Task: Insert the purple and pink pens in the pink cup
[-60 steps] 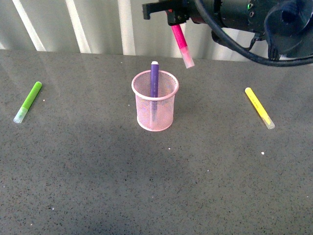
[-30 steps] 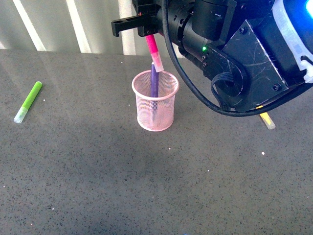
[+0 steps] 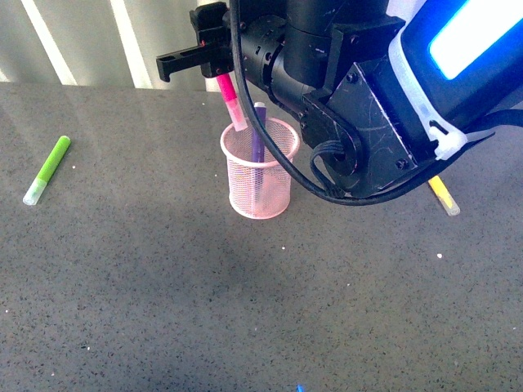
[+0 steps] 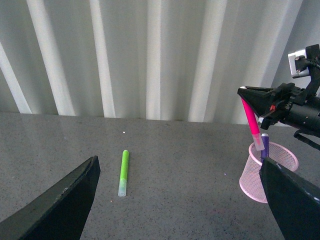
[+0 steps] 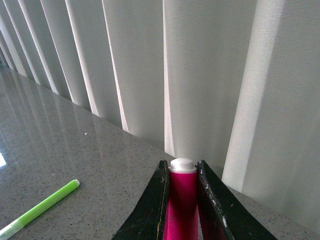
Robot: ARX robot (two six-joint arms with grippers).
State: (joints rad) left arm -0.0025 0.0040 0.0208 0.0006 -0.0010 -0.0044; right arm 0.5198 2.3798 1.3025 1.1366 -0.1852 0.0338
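While the right gripper [image 5: 181, 175] pinches the pink pen [image 3: 231, 104] by its top, the cap angles down at the rim of the pink cup [image 3: 260, 175], seemingly for release | purple pen [image 3: 259, 131] upright inside cup | left gripper [image 4: 178, 162] spread, empty.

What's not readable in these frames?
- Yellow marker: front view, the right arm covers all but one end.
- Pink pen lower end: front view, it overlaps the pink cup rim; inside or above is unclear.
- Right wrist view: the bottom edge cuts off the pen's lower half below the right pincer; the cup is not shown.
- Purple pen foot: front view, blurred by the mesh.
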